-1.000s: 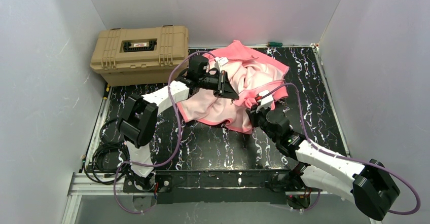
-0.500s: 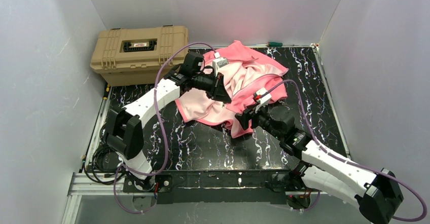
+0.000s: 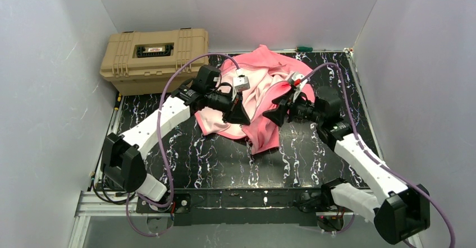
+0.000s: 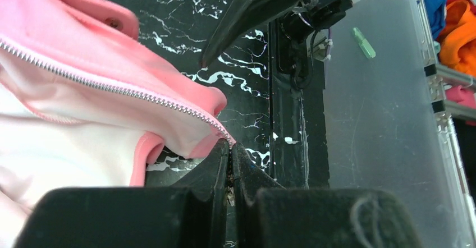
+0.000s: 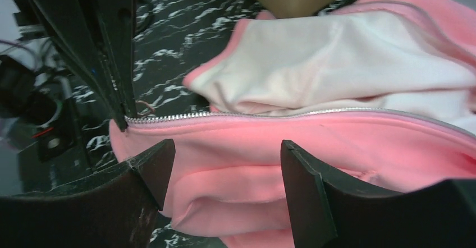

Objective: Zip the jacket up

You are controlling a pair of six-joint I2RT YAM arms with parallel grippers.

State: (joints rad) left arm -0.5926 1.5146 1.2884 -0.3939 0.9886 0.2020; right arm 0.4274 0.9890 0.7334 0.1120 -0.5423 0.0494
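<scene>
One zipper end (image 4: 223,136) of jacket (image 3: 266,133) in left jaws; right jaws spread

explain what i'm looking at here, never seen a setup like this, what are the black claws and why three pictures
These are two robot arms bolted to a black marbled table. One picture looks down from above; the other two come from a camera on each wrist, showing that arm's own black fingers. On the table lies a crumpled, unzipped pink jacket; a tan case stands at the far left. The left gripper is shut on the jacket's edge at the end of the zipper teeth. The right gripper is open, fingers spread by the pink fabric, clamping nothing.
</scene>
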